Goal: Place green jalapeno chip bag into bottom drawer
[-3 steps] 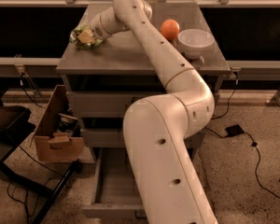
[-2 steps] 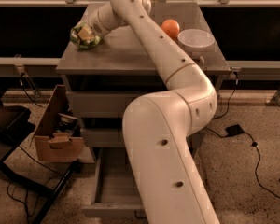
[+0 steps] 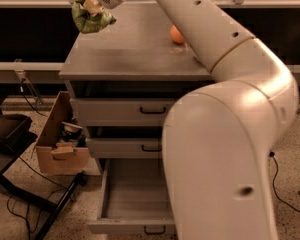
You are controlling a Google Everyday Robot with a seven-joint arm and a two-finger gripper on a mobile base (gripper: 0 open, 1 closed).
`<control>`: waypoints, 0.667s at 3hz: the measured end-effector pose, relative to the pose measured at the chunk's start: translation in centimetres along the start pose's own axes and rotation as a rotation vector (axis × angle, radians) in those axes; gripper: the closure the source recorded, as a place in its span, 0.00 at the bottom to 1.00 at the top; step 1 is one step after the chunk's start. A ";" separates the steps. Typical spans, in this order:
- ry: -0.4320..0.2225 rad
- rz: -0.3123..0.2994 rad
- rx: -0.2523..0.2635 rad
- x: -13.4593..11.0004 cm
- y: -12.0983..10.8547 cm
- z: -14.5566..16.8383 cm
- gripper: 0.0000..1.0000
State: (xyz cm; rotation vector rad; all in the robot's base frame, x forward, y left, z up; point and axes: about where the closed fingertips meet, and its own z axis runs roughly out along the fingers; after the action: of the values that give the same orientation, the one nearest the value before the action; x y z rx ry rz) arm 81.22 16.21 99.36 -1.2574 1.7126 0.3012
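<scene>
Arm, near link (image 3: 225,164): big white shell fills the lower right of the view and hides the right half of the cabinet front; the upper links rise from it and reach up and left across the cabinet top
Bottom drawer (image 3: 135,191): pulled well out, grey inside, nothing seen on the visible part of its floor; front panel low in the view with a small black handle; right side hidden behind the arm
Floor (image 3: 20,219): speckled, dark cables trailing at left and at far right
Cardboard box (image 3: 60,144): open, just left of the cabinet at drawer height, odd bits inside, too small to name
Black stand (image 3: 10,139): far left, legs running under the box
Middle drawer (image 3: 125,147): front flush with the top drawer's, black handle showing at the arm's edge
Top drawer (image 3: 120,111): shut, black handle
Cabinet top (image 3: 130,54): flat grey surface
Orange fruit (image 3: 176,34): on the top toward the back, right beside the arm
Gripper (image 3: 91,6): upper left, over the rear left corner of the cabinet top, clamped on the bag; fingers mostly buried in the foil
Green jalapeno chip bag (image 3: 92,20): crumpled, hanging from the gripper, well above and behind the bottom drawer
</scene>
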 end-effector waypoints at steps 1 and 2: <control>-0.129 0.130 0.127 -5.0 1.1 -12.4 1.00; -0.359 0.321 0.133 -12.0 8.4 -24.3 1.00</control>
State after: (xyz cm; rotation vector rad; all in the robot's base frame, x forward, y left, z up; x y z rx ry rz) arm 61.08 11.01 118.75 -0.7736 1.5856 0.5575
